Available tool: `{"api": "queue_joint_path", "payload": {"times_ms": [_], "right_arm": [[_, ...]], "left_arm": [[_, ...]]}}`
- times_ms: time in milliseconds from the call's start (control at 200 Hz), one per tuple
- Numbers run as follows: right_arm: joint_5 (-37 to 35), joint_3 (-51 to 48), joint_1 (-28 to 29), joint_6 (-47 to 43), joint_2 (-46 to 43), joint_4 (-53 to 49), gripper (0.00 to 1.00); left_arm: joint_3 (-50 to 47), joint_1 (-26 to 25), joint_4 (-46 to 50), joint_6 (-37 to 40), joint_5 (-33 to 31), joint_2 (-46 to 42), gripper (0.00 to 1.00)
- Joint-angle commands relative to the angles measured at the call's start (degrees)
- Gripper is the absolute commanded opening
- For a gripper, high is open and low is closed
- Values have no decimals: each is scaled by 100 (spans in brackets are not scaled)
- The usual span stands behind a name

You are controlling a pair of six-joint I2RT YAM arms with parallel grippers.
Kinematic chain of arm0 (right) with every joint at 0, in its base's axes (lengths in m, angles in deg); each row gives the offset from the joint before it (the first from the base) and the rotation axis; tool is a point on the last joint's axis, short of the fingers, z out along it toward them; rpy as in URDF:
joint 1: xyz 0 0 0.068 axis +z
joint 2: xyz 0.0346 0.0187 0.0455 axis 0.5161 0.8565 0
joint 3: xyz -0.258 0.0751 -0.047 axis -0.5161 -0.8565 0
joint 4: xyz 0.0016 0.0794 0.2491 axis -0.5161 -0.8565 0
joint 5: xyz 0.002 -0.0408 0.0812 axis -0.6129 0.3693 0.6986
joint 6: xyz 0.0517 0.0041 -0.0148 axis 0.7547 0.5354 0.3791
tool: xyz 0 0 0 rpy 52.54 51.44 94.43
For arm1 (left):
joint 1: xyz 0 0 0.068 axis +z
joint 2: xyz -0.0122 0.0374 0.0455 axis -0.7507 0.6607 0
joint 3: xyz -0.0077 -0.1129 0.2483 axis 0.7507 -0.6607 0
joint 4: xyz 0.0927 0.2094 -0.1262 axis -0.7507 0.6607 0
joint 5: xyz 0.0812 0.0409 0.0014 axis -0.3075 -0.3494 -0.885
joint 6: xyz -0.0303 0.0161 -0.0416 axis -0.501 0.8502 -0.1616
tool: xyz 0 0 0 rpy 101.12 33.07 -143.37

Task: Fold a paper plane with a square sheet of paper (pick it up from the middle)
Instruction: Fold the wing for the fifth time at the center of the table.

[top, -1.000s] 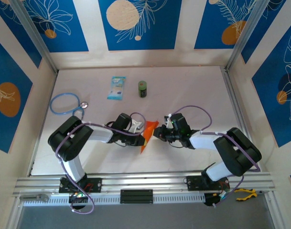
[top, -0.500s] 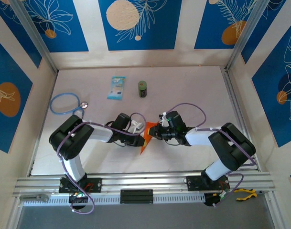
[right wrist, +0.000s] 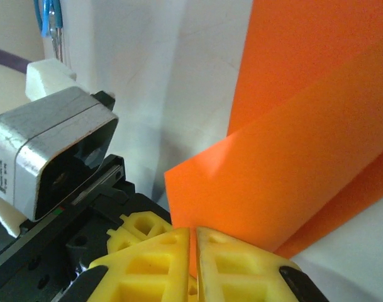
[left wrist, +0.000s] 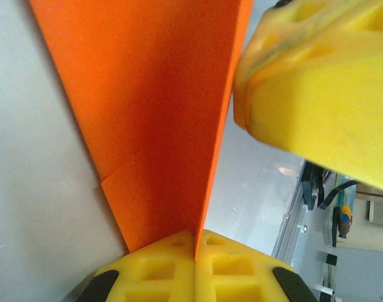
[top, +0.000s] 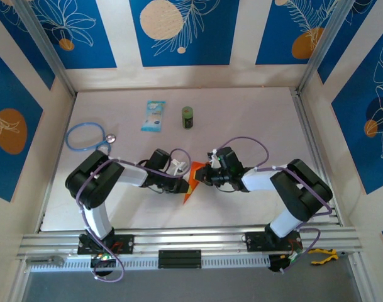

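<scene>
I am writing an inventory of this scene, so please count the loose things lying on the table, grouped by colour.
Blue: 2, the packet and the stethoscope
Green: 1, the can
Total: 3
</scene>
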Motion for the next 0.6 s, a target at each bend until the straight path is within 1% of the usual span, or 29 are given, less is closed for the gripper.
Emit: {"api": "queue_joint_path", "payload": {"times_ms": [0, 300, 595], "right_arm": [[200, 264, 134, -242, 93, -69, 11], [-23, 257, 141, -93, 334, -32, 11], [-189, 128, 32, -17, 415, 0, 11]], "left_arm": [[92, 61, 400, 169, 121, 235, 0], [137, 76, 566, 130, 61, 305, 0], [190, 96, 686, 95, 46, 446, 0]]}}
